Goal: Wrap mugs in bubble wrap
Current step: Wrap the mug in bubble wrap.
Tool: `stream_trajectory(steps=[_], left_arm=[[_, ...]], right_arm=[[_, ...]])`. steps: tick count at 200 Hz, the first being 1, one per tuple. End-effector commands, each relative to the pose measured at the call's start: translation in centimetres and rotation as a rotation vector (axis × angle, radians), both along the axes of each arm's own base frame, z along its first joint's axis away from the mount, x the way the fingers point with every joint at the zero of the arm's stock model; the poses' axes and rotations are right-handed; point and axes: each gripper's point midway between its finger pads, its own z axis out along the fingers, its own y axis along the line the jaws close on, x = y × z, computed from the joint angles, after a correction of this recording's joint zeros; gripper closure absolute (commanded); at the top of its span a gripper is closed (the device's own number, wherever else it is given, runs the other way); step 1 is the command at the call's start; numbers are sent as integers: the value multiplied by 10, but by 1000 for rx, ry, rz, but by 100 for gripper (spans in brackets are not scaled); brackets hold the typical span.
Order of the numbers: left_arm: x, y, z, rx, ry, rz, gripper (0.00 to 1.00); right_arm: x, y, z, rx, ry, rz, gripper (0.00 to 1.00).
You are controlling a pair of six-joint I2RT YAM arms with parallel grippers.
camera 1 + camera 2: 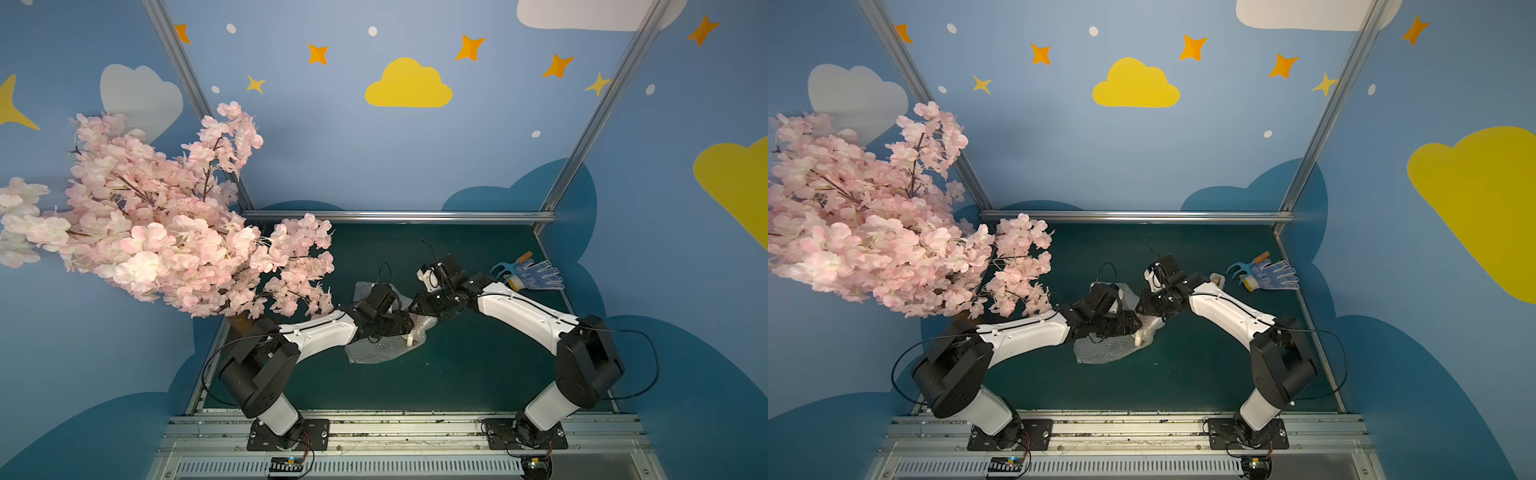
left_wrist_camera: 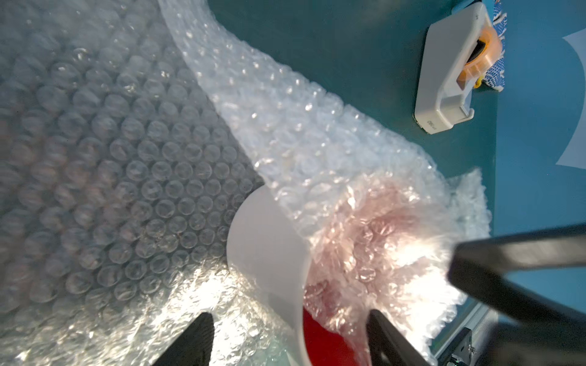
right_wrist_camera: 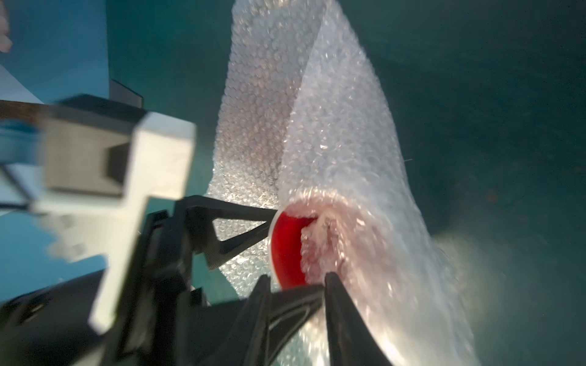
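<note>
The mug lies on its side on the bubble wrap; it is white outside and red inside. A fold of wrap covers it and is stuffed into its mouth. In both top views only its white handle pokes out of the crumpled sheet. My left gripper is open, its jaws astride the mug's rim: one finger outside over the wrap, the other at the stuffed mouth. My right gripper is open a little at the same mouth, touching the tucked wrap.
A beige tape dispenser stands behind the right arm. Blue-dotted gloves and a blue hand rake lie at the back right. A pink blossom tree overhangs the left side. The table is a dark green mat.
</note>
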Motion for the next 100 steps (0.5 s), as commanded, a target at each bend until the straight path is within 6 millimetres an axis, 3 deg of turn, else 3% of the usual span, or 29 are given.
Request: stream_trajectory(steps=[1,34,64,100], left_arm=[[-4,10,-19,54,36,17,23],[-3,9,-18,47,36,15,23],[-3,8,-17,46,35,11,23],[-3,8,-15,44,30,12,23]], right_arm=[[-4,-33,-4,-138,-38,-44,63],[-6,-62,-25,-298,-33,-76,49],[-5,-45,-30,-263,-15,-20,36],[3,-36,-49,-305,27,-19,34]])
